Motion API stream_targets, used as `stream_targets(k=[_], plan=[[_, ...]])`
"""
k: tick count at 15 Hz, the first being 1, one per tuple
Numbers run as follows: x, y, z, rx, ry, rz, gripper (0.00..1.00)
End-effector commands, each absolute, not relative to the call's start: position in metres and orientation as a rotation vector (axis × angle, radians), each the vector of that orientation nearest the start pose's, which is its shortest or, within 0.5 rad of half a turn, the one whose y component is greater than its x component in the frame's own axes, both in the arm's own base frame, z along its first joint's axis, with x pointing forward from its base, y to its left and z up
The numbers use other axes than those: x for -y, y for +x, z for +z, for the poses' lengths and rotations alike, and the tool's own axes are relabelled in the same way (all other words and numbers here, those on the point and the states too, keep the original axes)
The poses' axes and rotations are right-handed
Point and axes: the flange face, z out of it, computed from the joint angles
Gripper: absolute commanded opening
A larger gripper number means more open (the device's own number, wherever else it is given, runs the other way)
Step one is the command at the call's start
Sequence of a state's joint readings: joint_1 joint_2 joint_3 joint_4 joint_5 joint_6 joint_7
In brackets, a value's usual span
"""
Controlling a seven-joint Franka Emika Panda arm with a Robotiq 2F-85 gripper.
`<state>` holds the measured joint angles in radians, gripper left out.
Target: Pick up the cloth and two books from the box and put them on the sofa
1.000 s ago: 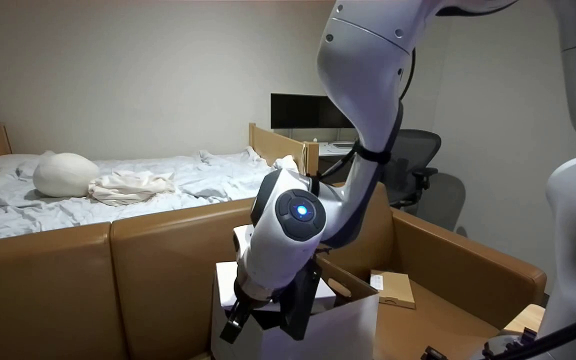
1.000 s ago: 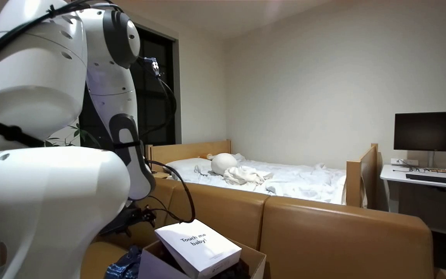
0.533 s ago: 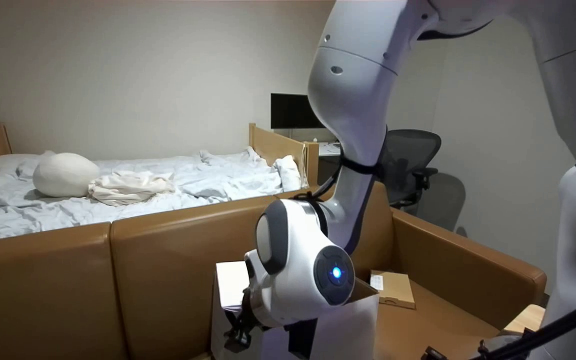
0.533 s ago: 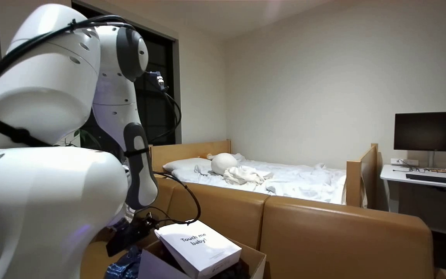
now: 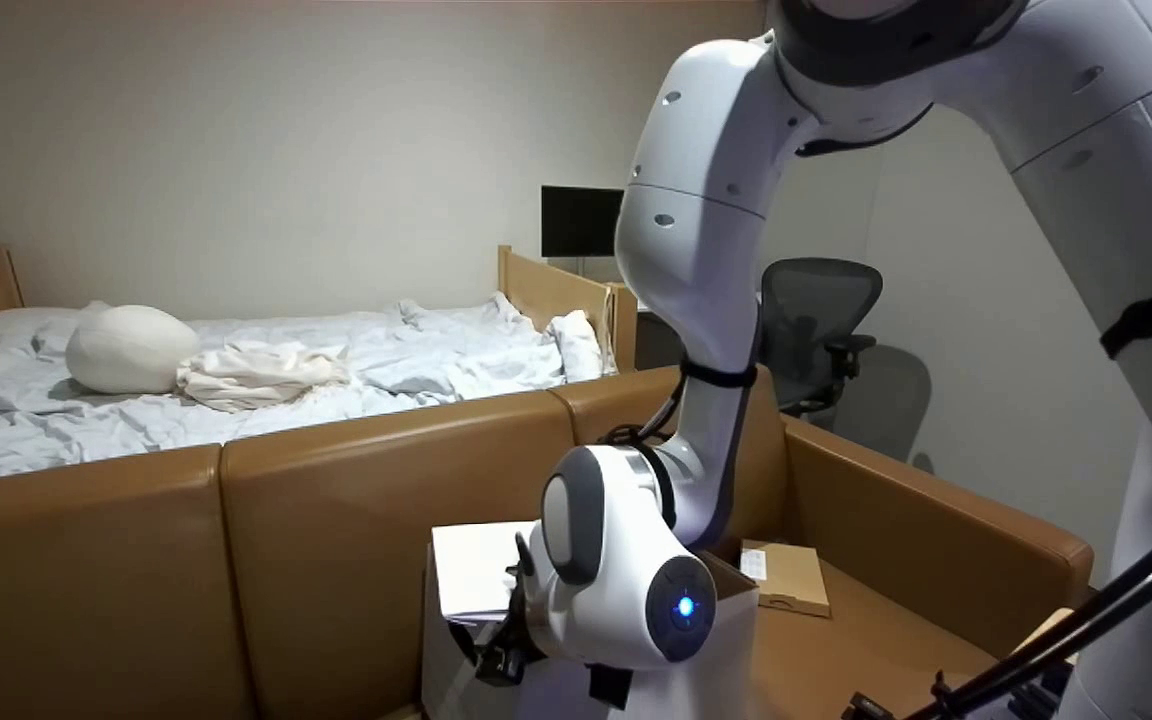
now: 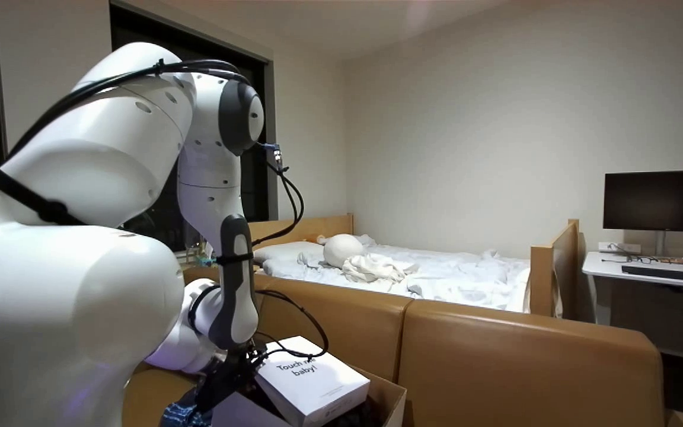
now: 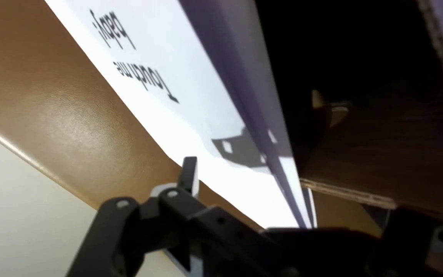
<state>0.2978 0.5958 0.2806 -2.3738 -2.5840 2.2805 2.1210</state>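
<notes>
A white box lettered "Touch me baby!" (image 6: 318, 379) lies tilted in the top of the open cardboard box (image 6: 390, 391). A flat brown carton (image 5: 798, 580) lies on the brown sofa (image 5: 406, 490). A dark blue patterned cloth (image 6: 180, 413) lies beside the cardboard box, partly cut off by the frame. My gripper (image 6: 229, 376) is at the near end of the white box, above the cardboard box's edge. In the wrist view my gripper (image 7: 300, 194) has its fingers wide apart, the white box's narrow end (image 7: 225, 165) between them. It appears to hold nothing.
Dark stuff (image 6: 359, 415) lies in the cardboard box under the white box. The sofa's backrest stands close behind it. The sofa's armrest (image 5: 936, 500) is on the far side. Behind are a bed (image 6: 466, 276) and a desk (image 6: 644, 270). Cables hang from the arm.
The arm has reached forward and lowered, and the wrist has turned. The gripper has moved over the cardboard box's edge to the white box's end. The boxes and cloth have not moved.
</notes>
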Motion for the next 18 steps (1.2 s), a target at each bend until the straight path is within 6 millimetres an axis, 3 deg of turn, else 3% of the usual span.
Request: stream_targets(k=[1, 2, 5, 12, 14, 18], plan=[[-0.245, 0.379, 0.058, 1.303, -2.781, -1.552, 0.90], [-0.246, 0.382, 0.060, 1.295, -2.782, -1.557, 0.74], [-0.246, 0.392, 0.061, 1.283, -2.788, -1.572, 0.52], [-0.250, 0.411, 0.070, 1.321, -2.798, -1.599, 0.10], [-0.250, 0.416, 0.075, 1.336, -2.798, -1.606, 0.02], [-0.247, 0.426, 0.089, 1.325, -2.830, -1.607, 0.02]])
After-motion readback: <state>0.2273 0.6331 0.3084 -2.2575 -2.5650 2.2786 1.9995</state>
